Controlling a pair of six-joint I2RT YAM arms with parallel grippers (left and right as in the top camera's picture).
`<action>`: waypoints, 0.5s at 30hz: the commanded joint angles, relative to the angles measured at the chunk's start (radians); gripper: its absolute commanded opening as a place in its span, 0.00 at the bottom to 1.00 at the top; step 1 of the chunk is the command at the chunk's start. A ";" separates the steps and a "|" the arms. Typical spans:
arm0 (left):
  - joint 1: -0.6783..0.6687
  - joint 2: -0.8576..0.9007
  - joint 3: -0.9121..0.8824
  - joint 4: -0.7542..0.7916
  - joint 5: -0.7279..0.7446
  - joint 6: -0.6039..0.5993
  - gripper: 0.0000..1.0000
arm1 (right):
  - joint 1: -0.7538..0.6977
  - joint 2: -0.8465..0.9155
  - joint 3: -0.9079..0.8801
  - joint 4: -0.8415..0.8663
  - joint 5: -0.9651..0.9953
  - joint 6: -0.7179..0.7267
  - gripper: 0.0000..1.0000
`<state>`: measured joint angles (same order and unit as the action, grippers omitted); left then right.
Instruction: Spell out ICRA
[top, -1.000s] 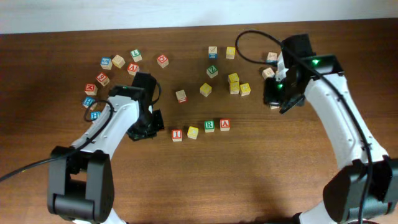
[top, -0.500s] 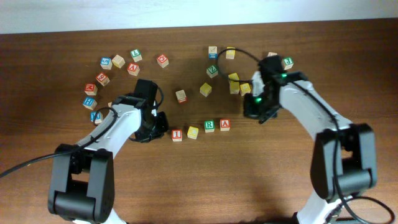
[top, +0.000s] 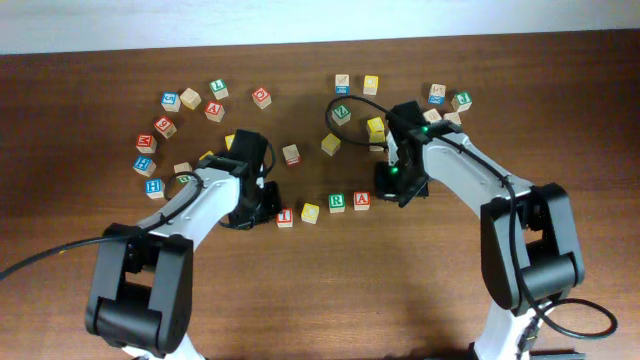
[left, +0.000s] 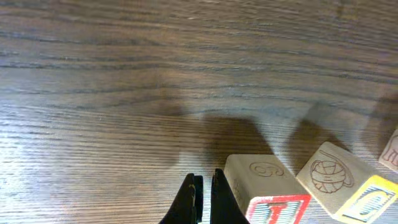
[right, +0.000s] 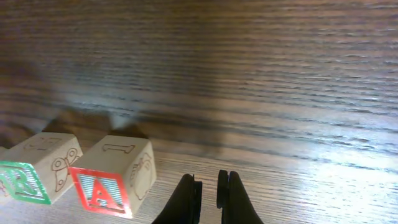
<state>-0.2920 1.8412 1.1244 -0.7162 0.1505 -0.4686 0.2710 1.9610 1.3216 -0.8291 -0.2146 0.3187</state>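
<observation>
Since 1.0 s ago my right arm has swung in from the far-right cluster. My right pincer (right: 209, 198) now sits low over the table (top: 430, 290), just right of the red A block (right: 111, 179). Its fingers are pressed almost together with only a thin slit between them, and nothing is pinched.

My left pincer (left: 205, 200) has slid right and is now just left of the red I block (left: 268, 194). Its fingers are likewise nearly closed and empty.

Row at front centre, left to right in the overhead view: I block, yellow block (top: 310, 212), green R block (top: 337, 202), A block. They lie close together, and the line climbs slightly toward the A.

- Left wrist view: the yellow block's face shows what looks like a yellow C, cut off by the frame edge, and its side carries a globe-like drawing.
- Right wrist view: "A" in red and "R" in green are readable, and a side of the A block is engraved "1".

Loose letter blocks (top: 190, 98) are scattered behind the row, too small to read reliably
</observation>
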 joint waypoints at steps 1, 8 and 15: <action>-0.030 0.012 -0.011 0.014 0.011 -0.010 0.00 | 0.031 0.009 -0.011 0.012 -0.002 0.008 0.04; -0.037 0.012 -0.011 0.024 0.011 -0.010 0.00 | 0.044 0.010 -0.048 0.040 -0.012 0.008 0.04; -0.041 0.012 -0.011 0.053 0.014 -0.009 0.00 | 0.044 0.010 -0.076 0.098 -0.093 0.016 0.04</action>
<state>-0.3283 1.8416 1.1236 -0.6796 0.1509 -0.4686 0.3042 1.9629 1.2560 -0.7345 -0.2661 0.3187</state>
